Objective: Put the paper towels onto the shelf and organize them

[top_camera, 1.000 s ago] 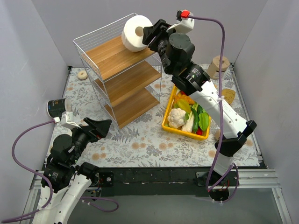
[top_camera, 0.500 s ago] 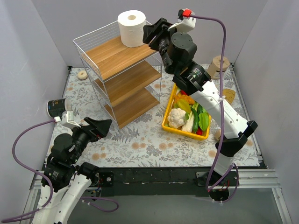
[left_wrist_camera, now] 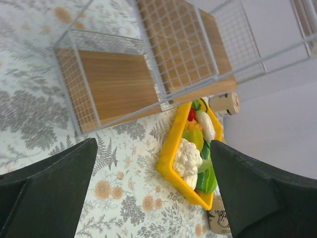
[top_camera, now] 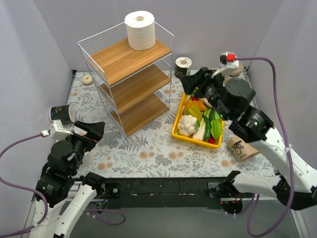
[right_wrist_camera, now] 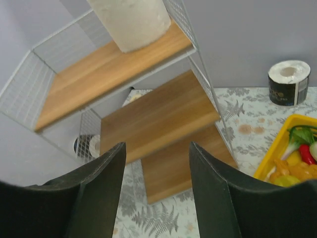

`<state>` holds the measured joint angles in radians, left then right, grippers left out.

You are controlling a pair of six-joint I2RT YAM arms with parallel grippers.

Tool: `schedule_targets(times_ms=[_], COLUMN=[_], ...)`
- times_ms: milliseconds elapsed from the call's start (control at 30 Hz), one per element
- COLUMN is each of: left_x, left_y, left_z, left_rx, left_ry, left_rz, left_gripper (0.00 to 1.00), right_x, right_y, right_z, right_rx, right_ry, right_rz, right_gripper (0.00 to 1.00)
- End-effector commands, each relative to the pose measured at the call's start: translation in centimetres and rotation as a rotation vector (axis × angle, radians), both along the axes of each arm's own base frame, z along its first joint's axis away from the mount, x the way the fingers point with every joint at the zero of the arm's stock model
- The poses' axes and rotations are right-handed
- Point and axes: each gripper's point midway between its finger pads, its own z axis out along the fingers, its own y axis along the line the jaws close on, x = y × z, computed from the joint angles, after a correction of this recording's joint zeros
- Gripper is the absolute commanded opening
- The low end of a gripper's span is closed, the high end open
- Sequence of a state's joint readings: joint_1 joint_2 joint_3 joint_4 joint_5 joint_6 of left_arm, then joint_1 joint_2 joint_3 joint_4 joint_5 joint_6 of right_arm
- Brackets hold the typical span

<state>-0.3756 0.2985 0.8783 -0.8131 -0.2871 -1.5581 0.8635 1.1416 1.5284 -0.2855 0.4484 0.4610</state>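
The shelf [top_camera: 130, 79] stands at the back left. One big white roll [top_camera: 139, 29] stands upright on its top board, at the back corner. My right gripper [top_camera: 190, 83] is open and empty, above the table between the shelf and the bin, facing the shelf [right_wrist_camera: 158, 116]; the white roll [right_wrist_camera: 131, 20] shows above it. A black-wrapped roll [top_camera: 183, 66] stands behind the bin, and another [top_camera: 62, 115] lies at the left. A tan roll [top_camera: 241, 148] lies at the right; another [top_camera: 234, 66] stands at the back right. My left gripper [top_camera: 94, 130] is open and empty, near the front left.
A yellow bin [top_camera: 176, 130] of vegetables sits right of the shelf, also in the left wrist view [left_wrist_camera: 168, 161]. A small beige ring [top_camera: 87, 79] lies at the back left. Grey walls close in the table on three sides. The second white roll is out of view.
My right gripper let go of the white roll, which now stands upright on the top board, and drew back right and down toward the bin. The left arm shifted slightly left.
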Motion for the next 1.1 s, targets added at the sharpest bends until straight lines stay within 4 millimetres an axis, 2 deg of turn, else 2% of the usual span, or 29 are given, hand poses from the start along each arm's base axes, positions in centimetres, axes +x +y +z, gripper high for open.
schedule_targets(times_ms=[0,33,67,100,233,333,433,467,600,800,833,1067], left_x=[-0.3,-0.7,-0.6,-0.5,0.6,0.8,1.1,1.2,1.2,0.7,0.8,2.8], left_y=[3.5,3.9,4.0,4.0,4.7,5.6,6.6,6.8,8.1,9.1,9.4,10.4], left_z=[-2.1,-3.0,-2.8,-3.2,-7.5,-8.5,-8.3,-8.3,-8.5,-9.8,-10.0,-9.5], left_rx=[-0.03,-0.004,0.005,0.035,0.109,0.116,0.134,0.149,0.218,0.197,0.21,0.217], left_ry=[0.218,0.274,0.29,0.318,0.524,0.575,0.567,0.571,0.611,0.602,0.604,0.637], left_rz=[0.25,0.272,0.28,0.277,0.39,0.489,0.564,0.576,0.664,0.726,0.738,0.754], left_gripper=[0.98,0.98,0.98,0.98,0.98,0.98,0.98,0.95,0.93,0.93,0.96,0.98], right_x=[-3.6,-4.1,-4.4,-5.5,-7.5,-8.3,-9.1,-9.2,-9.6,-9.9,-9.9,-10.3], right_y=[-3.0,-3.9,-4.6,-5.9,-8.2,-9.9,-11.0,-11.0,-11.1,-11.3,-11.3,-11.9], right_z=[-5.3,-5.8,-7.0,-6.6,-8.1,-8.5,-9.4,-10.4,-11.3,-11.3,-11.3,-10.2], right_rx=[-0.11,-0.116,-0.137,-0.117,-0.096,-0.076,-0.068,-0.077,-0.062,-0.083,-0.088,-0.082], right_ry=[0.076,0.087,0.109,0.095,0.103,0.1,0.114,0.135,0.148,0.162,0.166,0.168], right_rz=[0.052,0.038,0.023,0.024,0.017,-0.011,-0.021,-0.023,-0.017,-0.01,-0.01,-0.013], right_gripper=[0.62,0.62,0.62,0.62,0.61,0.61,0.61,0.61,0.61,0.61,0.61,0.61])
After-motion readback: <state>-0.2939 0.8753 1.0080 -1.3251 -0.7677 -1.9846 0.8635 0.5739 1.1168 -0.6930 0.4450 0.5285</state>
